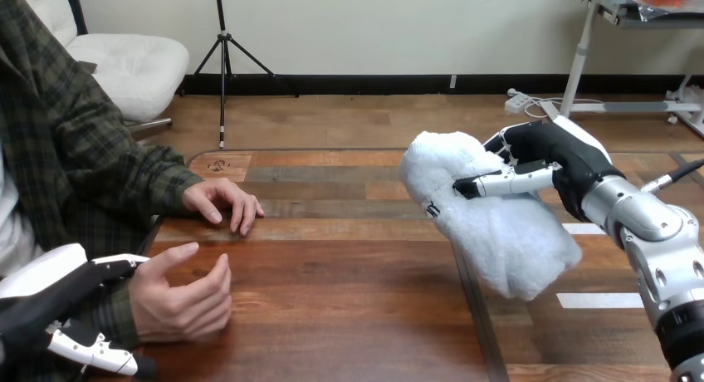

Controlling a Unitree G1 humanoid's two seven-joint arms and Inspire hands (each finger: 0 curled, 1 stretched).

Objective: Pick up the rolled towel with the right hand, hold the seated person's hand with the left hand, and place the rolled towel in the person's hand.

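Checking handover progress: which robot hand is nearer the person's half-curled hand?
Left. The left hand is by the person's hand, at its wrist; the right hand, gripping the fluffy white rolled towel, is far across.

Bright even light w/ soft shadows on table (349,315).

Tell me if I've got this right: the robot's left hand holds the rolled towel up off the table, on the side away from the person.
Not quite. The right hand, not the left, holds the rolled towel. Its fingers are curled round it, as the head view shows. The rest stands: the towel is up off the table, on the side away from the person.
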